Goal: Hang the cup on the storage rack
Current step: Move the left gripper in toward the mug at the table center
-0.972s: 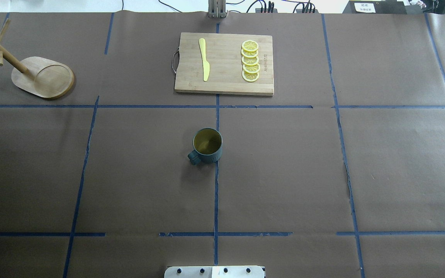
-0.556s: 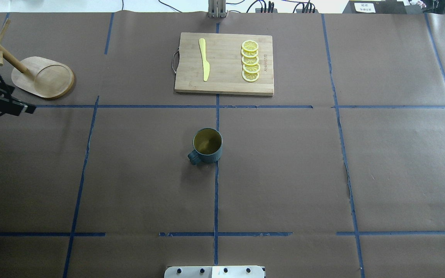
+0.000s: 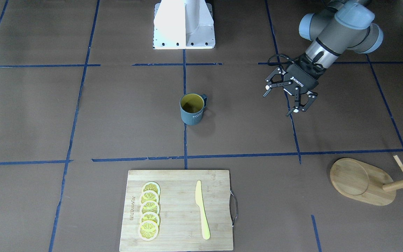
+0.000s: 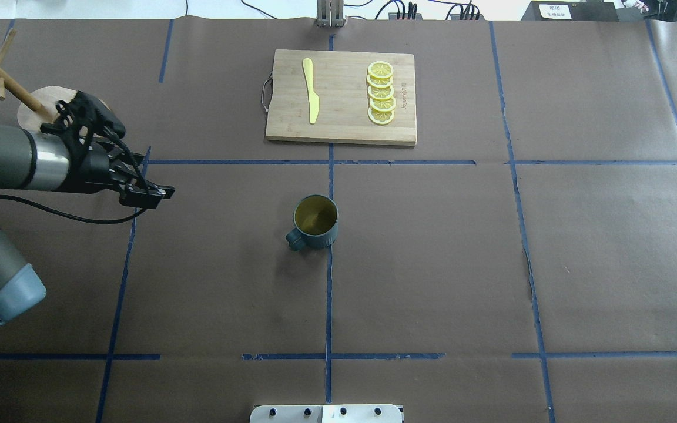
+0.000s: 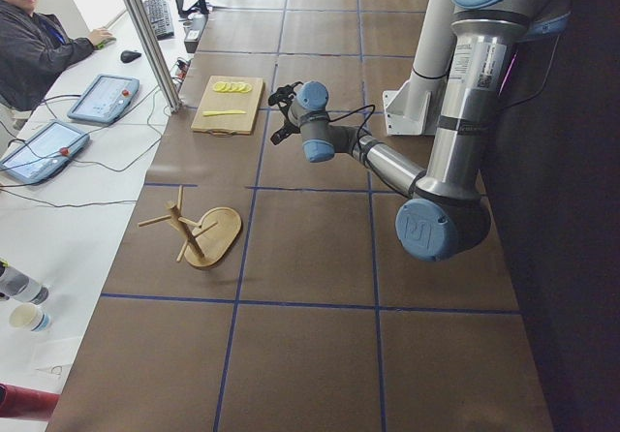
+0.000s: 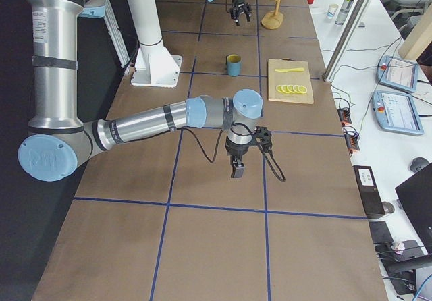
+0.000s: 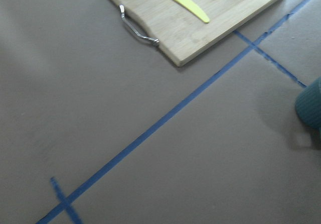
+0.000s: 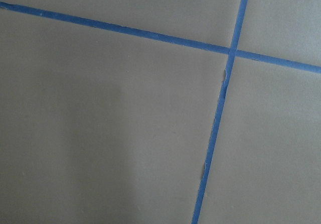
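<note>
Mid-table, on the centre tape line: the cup (image 4: pixel 315 221) stands upright and mouth up. Its loop handle points toward the robot's base and a little to the robot's left. Nothing touches it.

Handling, as a judgement:
- Looks like glazed ceramic: rigid, some weight, liable to chip if dropped or knocked against wood.
- The glaze is probably slick, though the ribbed lower wall should give the pads some bite.
- Best hold is likely a pinch over the rim, one finger inside and one outside, on the side away from the handle. That leaves the loop free for a peg.

Left gripper (image 3: pixel 279 102): fingers spread wide, empty, above the paper and well to the robot's left of the cup, aimed roughly toward it.

Right gripper (image 6: pixel 236 169): shows only in the right-side view, high over bare paper far from the cup. It is open.

Storage rack (image 3: pixel 362 182): far left corner, well apart from the cup, post upright, pegs bare.

Table (image 4: pixel 432 264): brown paper, flat and matte, gridded with blue tape.

Cutting board (image 3: pixel 177 210): beyond the cup, carrying a yellow knife (image 3: pixel 201 210) and lemon slices (image 3: pixel 149 210).

Room: a person (image 5: pixel 39 45) sits at a side desk.
</note>
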Controlling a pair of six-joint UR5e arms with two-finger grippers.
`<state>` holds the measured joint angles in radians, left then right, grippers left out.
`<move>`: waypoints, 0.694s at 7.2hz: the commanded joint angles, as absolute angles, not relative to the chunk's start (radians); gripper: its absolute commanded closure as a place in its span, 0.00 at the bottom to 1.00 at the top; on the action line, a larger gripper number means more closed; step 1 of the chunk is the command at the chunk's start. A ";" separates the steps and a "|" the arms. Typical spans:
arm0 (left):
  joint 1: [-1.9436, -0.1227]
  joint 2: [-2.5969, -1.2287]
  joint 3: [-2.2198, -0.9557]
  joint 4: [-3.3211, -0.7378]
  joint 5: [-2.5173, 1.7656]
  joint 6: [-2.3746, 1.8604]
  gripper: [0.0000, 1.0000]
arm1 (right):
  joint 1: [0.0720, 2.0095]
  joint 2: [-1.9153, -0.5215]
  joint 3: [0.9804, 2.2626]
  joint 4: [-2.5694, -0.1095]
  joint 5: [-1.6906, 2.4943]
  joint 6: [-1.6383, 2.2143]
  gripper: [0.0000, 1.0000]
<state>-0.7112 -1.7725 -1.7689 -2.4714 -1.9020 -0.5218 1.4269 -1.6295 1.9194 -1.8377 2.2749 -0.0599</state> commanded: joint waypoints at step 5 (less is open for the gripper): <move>-0.287 -1.928 -1.604 -2.649 -1.389 -0.595 0.00 | 1.427 -1.626 1.917 -1.838 2.275 -0.058 0.00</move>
<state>-0.3612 -1.8818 -1.6480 -2.6465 -1.4670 -0.5992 1.4266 -1.6273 1.9182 -1.8377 2.2749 -0.0585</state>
